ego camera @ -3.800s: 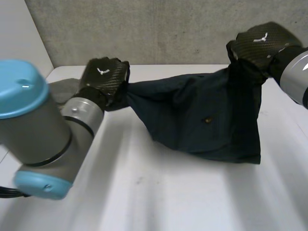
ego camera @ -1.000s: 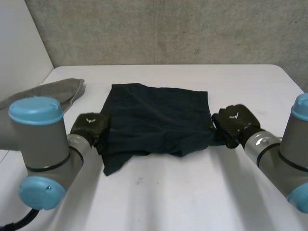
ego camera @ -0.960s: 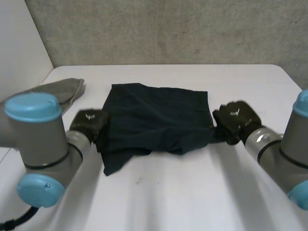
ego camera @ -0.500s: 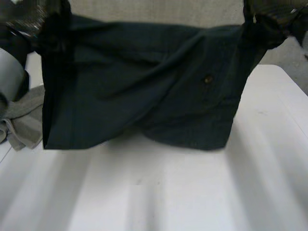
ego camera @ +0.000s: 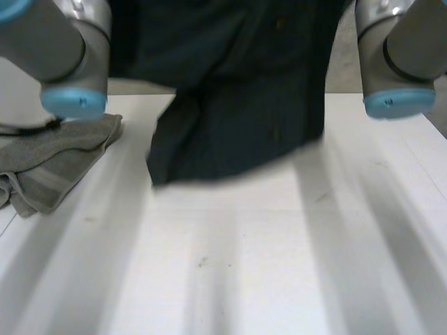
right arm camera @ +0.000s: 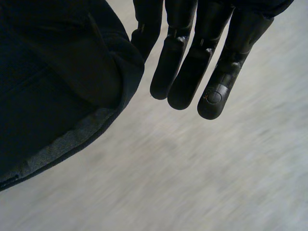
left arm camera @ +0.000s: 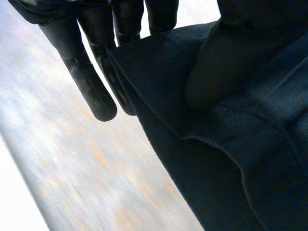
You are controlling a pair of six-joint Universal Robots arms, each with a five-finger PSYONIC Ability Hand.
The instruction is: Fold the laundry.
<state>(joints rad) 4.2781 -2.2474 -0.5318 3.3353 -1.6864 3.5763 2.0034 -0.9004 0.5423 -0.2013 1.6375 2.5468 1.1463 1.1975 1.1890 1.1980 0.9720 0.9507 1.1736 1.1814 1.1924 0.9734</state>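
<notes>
White table [ego camera: 279,279], one dark garment [ego camera: 237,132] aloft, one grey towel [ego camera: 56,157]

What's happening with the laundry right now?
The left hand and right hand each pinch the dark garment by an upper edge, holding it spread above the white table. Its lower edge hangs well above the tabletop. A grey towel lies bunched on the table's left side.

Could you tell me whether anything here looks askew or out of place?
Yes: the dark garment hangs lopsided, its hem lower on the robot's left side, and a grey cloth lies crumpled at the table's left edge.
</notes>
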